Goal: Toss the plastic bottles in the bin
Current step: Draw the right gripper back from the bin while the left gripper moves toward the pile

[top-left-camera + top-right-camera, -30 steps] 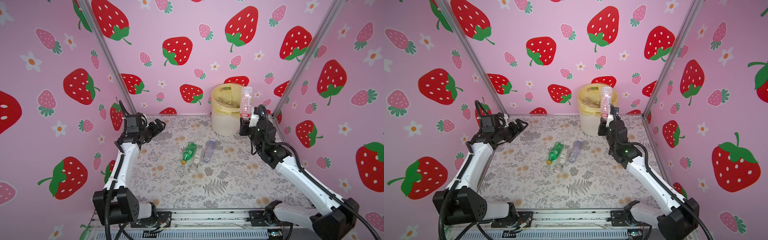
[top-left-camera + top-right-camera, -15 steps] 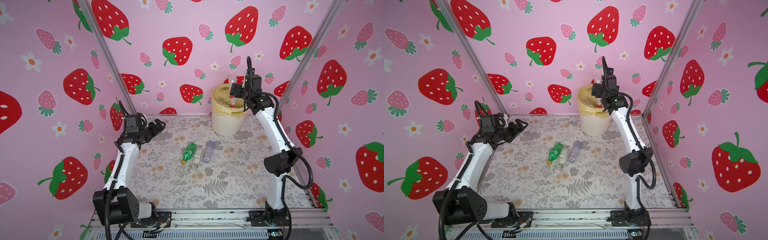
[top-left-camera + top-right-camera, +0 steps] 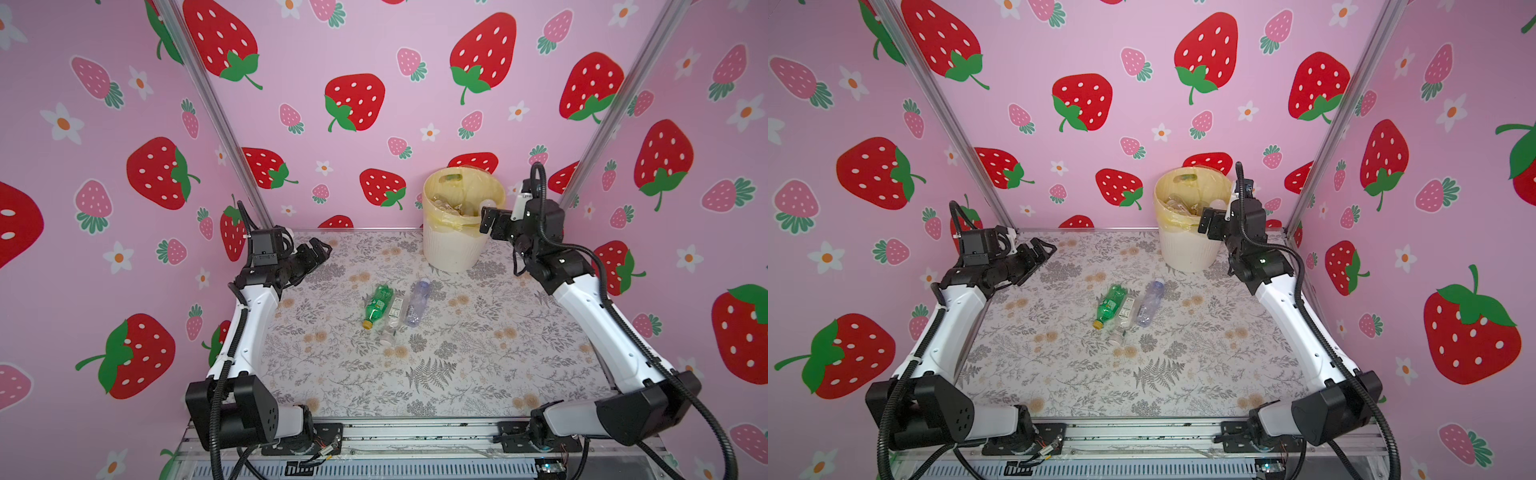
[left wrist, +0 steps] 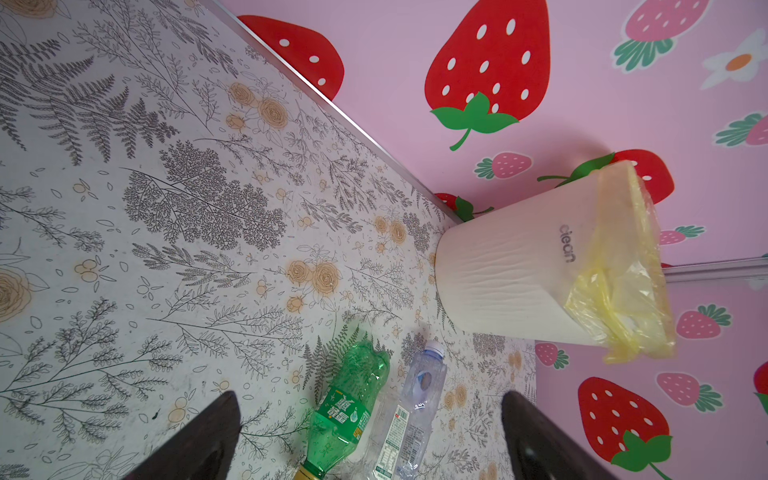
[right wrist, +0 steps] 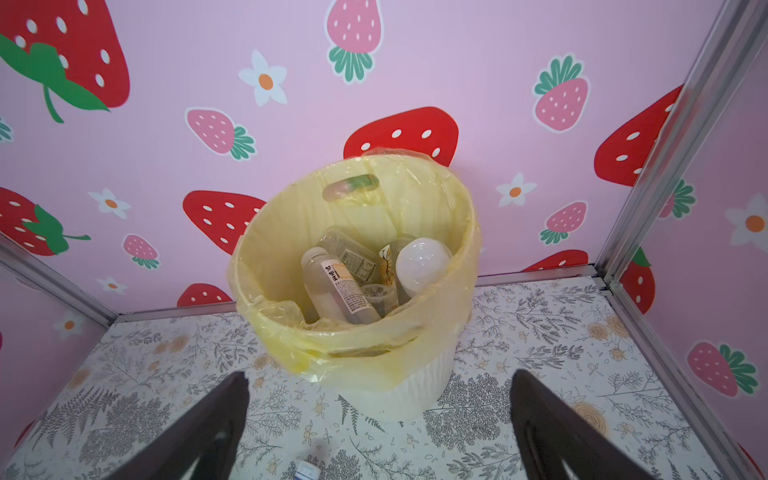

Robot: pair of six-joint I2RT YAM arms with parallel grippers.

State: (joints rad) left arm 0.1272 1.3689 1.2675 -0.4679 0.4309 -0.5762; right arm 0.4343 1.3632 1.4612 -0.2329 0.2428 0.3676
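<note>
Bin [image 3: 451, 249]: round, cream-white, ribbed; stood upright at the far edge of the table [image 3: 478, 353], right of the middle; lined with a translucent yellow bag [image 5: 361, 336] folded over the rim.
Bottles in the bin [image 5: 338, 286]: several clear, labelled ones, piled aslant.
Green bottle [image 3: 378, 305]: laid on its side mid-table, yellow cap towards the near edge.
Labelled clear bottle [image 3: 395, 309]: laid flat, pressed between the other two.
Bluish clear bottle [image 3: 417, 301]: laid flat, cap towards the bin.
</note>
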